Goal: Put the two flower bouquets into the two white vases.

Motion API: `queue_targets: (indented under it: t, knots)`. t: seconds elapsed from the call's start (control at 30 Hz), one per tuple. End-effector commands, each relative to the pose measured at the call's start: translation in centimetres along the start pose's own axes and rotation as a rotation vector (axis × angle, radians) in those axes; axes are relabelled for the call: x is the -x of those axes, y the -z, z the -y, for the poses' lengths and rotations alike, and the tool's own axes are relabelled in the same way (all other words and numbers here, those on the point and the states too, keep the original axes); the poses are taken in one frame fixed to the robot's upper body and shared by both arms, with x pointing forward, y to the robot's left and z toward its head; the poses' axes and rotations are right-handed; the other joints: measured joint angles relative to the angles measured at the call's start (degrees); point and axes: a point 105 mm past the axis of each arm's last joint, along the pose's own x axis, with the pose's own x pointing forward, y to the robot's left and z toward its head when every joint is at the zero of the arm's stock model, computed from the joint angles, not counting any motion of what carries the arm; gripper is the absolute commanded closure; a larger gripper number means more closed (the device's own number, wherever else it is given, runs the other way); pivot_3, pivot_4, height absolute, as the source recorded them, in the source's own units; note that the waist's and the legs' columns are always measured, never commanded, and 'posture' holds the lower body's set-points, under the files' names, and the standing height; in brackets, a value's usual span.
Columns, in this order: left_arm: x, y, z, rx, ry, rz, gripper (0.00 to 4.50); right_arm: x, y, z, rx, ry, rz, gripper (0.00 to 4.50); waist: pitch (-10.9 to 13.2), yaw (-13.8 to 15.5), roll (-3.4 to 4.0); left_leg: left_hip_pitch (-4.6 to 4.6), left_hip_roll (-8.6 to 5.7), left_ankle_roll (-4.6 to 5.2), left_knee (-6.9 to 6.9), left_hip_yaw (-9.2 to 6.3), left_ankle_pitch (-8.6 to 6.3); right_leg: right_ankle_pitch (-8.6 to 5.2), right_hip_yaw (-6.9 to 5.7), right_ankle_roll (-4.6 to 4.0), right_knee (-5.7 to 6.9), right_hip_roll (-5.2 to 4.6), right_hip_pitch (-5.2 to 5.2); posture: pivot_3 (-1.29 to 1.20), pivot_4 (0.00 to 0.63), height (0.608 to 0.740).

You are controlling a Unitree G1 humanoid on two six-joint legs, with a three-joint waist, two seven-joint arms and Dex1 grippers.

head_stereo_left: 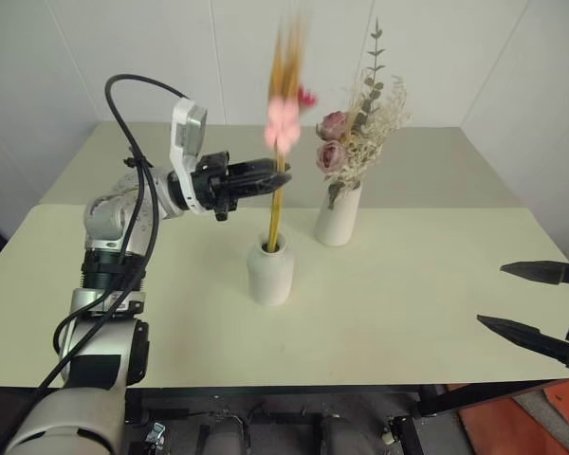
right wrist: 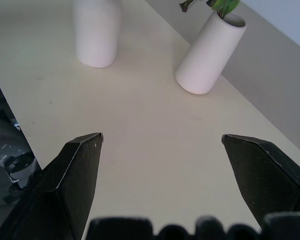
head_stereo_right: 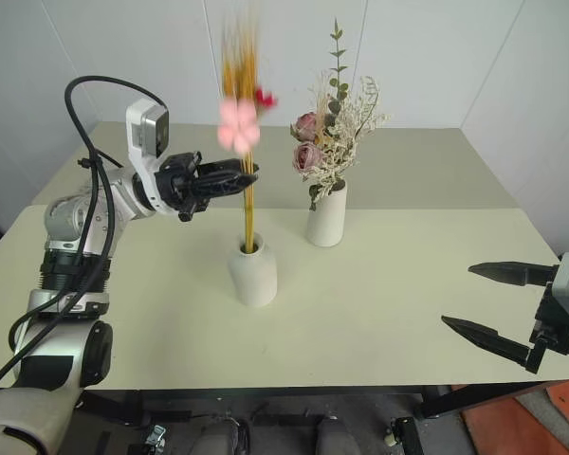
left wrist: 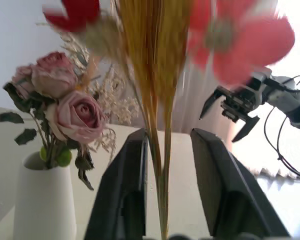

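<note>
Table [head_stereo_left: 408,313]: pale cream top, set against white walls, bearing both vases near its middle. Left gripper [head_stereo_left: 277,176]: reaches in level from the left at mid-stalk height; in the left wrist view its two black fingers [left wrist: 122,200] stand apart on either side of the yellow stalks, one finger against them, the other with a gap, so the hold looks loosened rather than clamped. Right gripper [head_stereo_right: 501,303]: hangs over the table's near right edge, jaws spread wide, holding nothing, well apart from both vases. Rose bouquet [head_stereo_left: 356,137]: pink roses, cream sprigs and green leaves, standing upright in the tall cylinder vase [head_stereo_left: 338,216], the farther of the two. Wheat bouquet [head_stereo_left: 283,114]: slim yellow stalks with pink and red flowers, blurred at the top, stem ends inside the neck of the short rounded vase [head_stereo_left: 270,270], which stands just in front and left of the cylinder.
</note>
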Motion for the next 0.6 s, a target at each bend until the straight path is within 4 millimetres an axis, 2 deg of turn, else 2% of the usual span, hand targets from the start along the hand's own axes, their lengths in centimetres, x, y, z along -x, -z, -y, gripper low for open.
queue_targets:
  t: [0.03,0.17,0.23,0.4,0.6]
  knots:
    - [0.6,0.3,0.2,-0.068,-0.029,-0.111,1.91,0.5,-0.7,0.6,0.051,0.048,0.017,0.0,0.0,0.1,0.0,0.0,0.0,0.0,0.0,0.0,0.0,0.0,0.0,0.0,0.0,0.0,0.01,0.0,0.15,0.74]
    - [2.4,2.4,0.7,-0.124,-0.052,-0.362,0.55,0.4,-0.4,0.5,0.051,0.047,0.009,0.0,0.0,0.1,0.0,0.0,0.0,0.0,0.0,0.0,0.0,0.0,0.0,-0.01,-0.01,0.0,0.0,0.0,0.15,0.74]
    - [3.6,2.7,0.9,-0.151,-0.072,-0.427,0.03,0.4,-0.3,0.6,0.055,0.048,0.007,0.0,0.0,0.1,0.0,-0.03,0.01,0.0,-0.01,0.0,0.0,-0.01,-0.01,-0.02,-0.01,0.0,-0.03,0.0,0.15,0.74]
    - [5.9,0.9,1.6,-0.242,-0.162,-0.429,0.03,0.4,-0.2,0.9,0.061,0.048,0.003,0.0,0.0,0.1,0.0,-0.03,0.03,0.0,0.0,0.0,0.0,-0.01,-0.02,-0.02,-0.01,-0.01,-0.04,0.0,0.15,0.74]
    - [10.0,-0.5,4.0,-0.269,-0.243,-0.534,0.03,0.7,0.1,1.8,0.075,0.061,-0.011,0.0,0.0,-0.2,0.01,-0.02,0.08,0.0,-0.03,0.04,0.0,-0.05,-0.01,-0.07,-0.02,0.0,-0.08,0.0,0.15,0.74]
